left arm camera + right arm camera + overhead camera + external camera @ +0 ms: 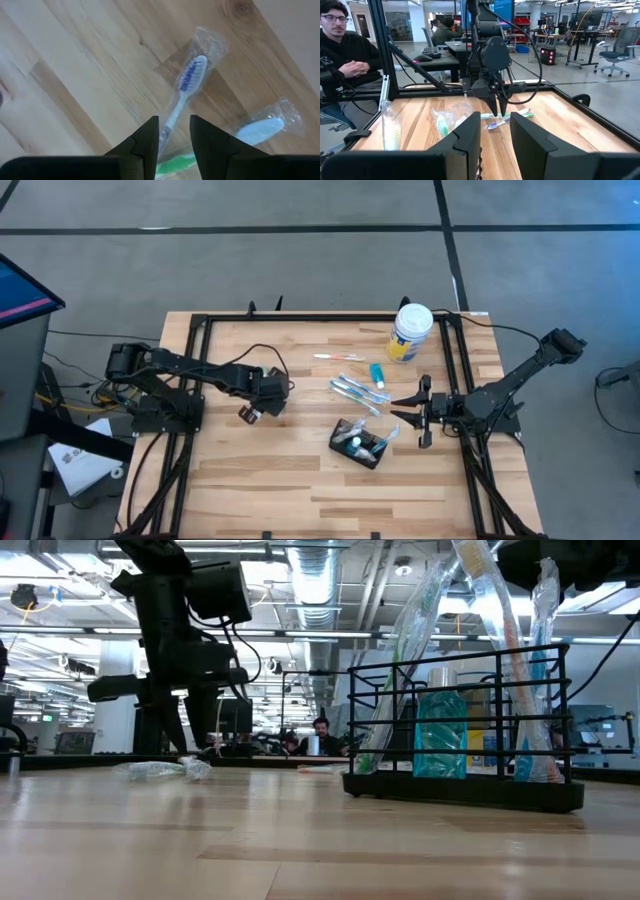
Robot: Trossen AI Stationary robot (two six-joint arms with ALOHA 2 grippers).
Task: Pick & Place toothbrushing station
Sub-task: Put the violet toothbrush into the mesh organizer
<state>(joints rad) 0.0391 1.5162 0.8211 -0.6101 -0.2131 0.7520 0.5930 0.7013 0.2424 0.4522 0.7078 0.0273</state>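
The toothbrushing station (pixel 361 443), a black wire holder, stands on the table (pixel 270 490) in front of the right gripper (pixel 400 409), whose jaws stand apart and empty. The left gripper (pixel 250 413) hangs with jaws slightly apart over a wrapped blue-bristled toothbrush (pixel 182 95), gripping nothing.

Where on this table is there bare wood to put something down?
Bare wood runs along the near edge of the table, below the black toothbrushing station. It is crowded between that station, the wrapped toothbrushes, the white-lidded tub and the right end effector.
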